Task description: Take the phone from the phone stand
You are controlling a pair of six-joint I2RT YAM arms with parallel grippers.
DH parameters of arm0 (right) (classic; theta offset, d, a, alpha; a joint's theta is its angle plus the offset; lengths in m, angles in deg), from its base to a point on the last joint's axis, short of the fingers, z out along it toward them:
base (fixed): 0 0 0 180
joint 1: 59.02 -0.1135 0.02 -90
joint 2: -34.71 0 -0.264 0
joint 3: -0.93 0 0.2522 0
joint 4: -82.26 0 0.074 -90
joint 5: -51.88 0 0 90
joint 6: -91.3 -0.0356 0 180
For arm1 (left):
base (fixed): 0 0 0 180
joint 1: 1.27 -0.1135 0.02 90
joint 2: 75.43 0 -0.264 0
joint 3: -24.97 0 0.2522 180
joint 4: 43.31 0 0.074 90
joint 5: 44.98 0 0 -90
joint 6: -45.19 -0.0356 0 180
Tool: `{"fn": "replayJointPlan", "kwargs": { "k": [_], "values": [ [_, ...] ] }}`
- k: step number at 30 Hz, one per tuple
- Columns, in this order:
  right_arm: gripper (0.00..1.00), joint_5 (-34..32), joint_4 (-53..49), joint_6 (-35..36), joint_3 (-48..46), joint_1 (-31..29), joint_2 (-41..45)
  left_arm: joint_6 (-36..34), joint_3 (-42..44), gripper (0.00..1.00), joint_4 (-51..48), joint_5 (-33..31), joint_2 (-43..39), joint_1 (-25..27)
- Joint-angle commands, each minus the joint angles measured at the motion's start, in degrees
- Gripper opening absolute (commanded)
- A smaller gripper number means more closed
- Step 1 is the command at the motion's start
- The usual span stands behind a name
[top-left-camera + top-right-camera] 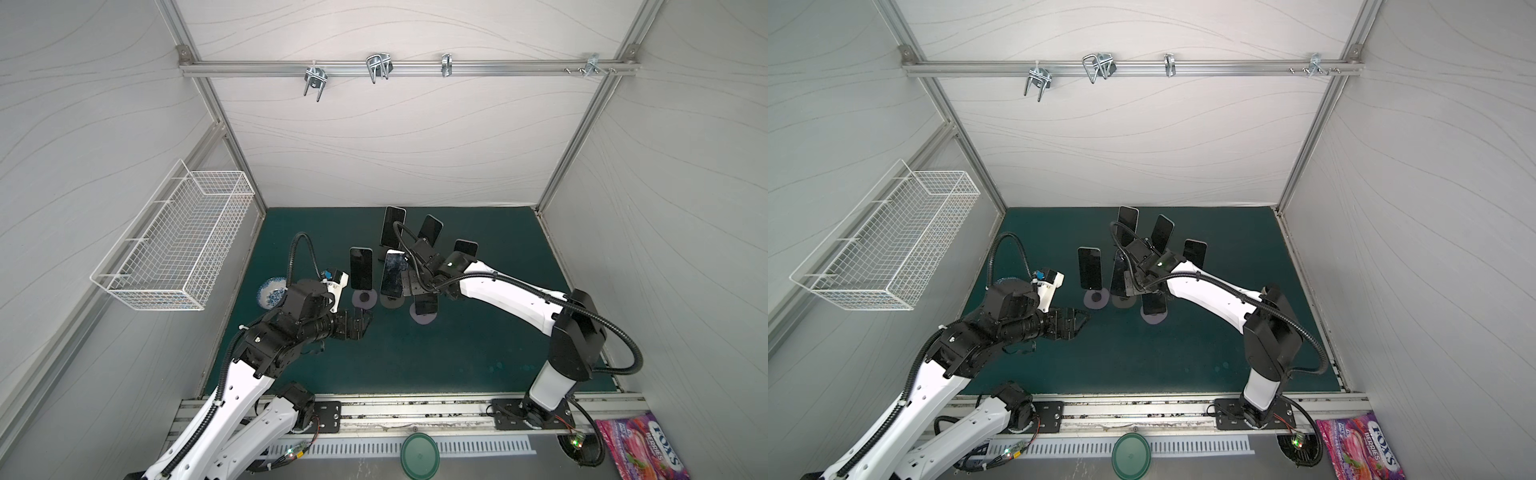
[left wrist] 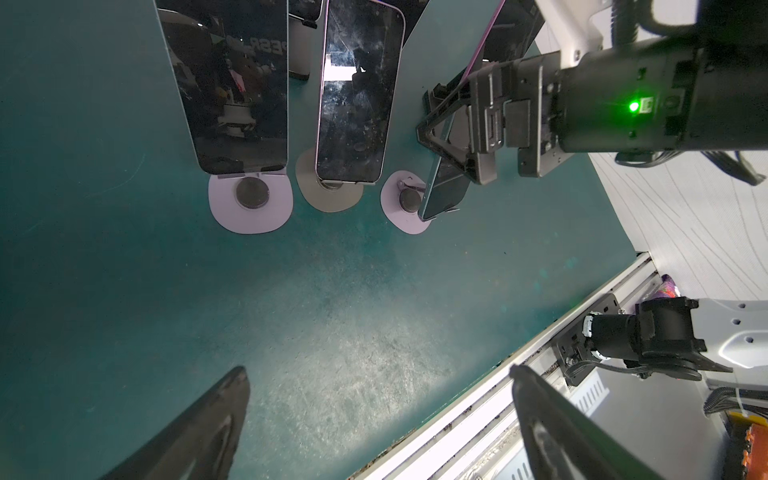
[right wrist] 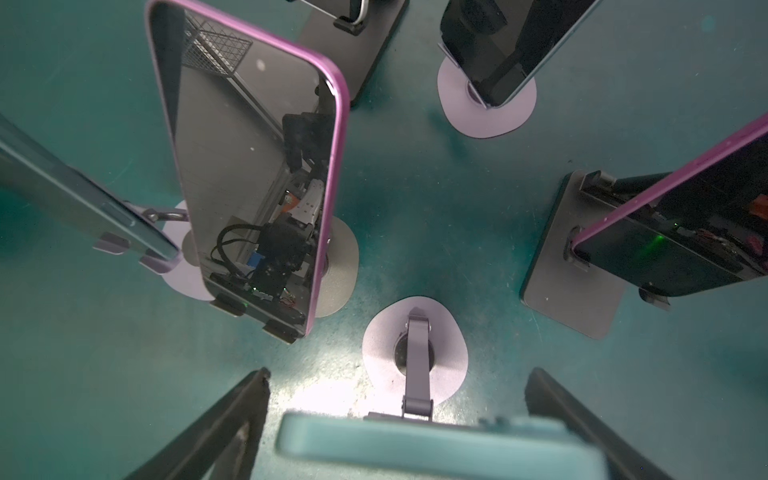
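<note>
Several dark-screened phones stand on small stands on the green mat (image 1: 457,353). The front right one is a teal-edged phone (image 3: 436,444) (image 1: 426,306) (image 1: 1152,305) on a lilac stand (image 3: 415,353) (image 1: 422,319) (image 2: 401,203). My right gripper (image 3: 399,372) (image 1: 415,291) (image 1: 1133,286) hangs over this phone's top edge. Its jaws are open, one finger at each end of the edge, with a gap only on the left. My left gripper (image 2: 379,370) (image 1: 361,322) (image 1: 1081,318) is open and empty, low over bare mat in front of the leftmost stand (image 2: 249,203).
Two more phones (image 1: 360,268) (image 1: 394,272) stand left of the right gripper, three others (image 1: 392,226) behind it, all close together. A blue-patterned dish (image 1: 272,293) lies behind the left arm. A wire basket (image 1: 174,245) hangs on the left wall. A green lid (image 1: 419,455) and candy bag (image 1: 642,449) lie off the mat.
</note>
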Motion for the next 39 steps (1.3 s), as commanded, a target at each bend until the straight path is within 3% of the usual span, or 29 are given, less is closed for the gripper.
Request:
{"fn": "replayJointPlan", "kwargs": {
  "k": [1, 25, 39],
  "values": [
    [0.98, -1.6, -1.2, -0.7, 1.3, -0.1, -1.2, -0.8, -1.0, 0.99, 1.1, -0.6, -0.5, 0.7],
    [0.94, -4.3, 0.0, -2.0, 0.1, 0.1, -1.8, -2.0, -0.8, 0.99, 0.9, -1.8, 0.1, 1.6],
    [0.84, -3.5, 1.0, -2.2, -0.5, 0.3, -1.8, -2.0, -1.0, 0.99, 1.1, -1.9, 0.4, 1.9]
  ]
}}
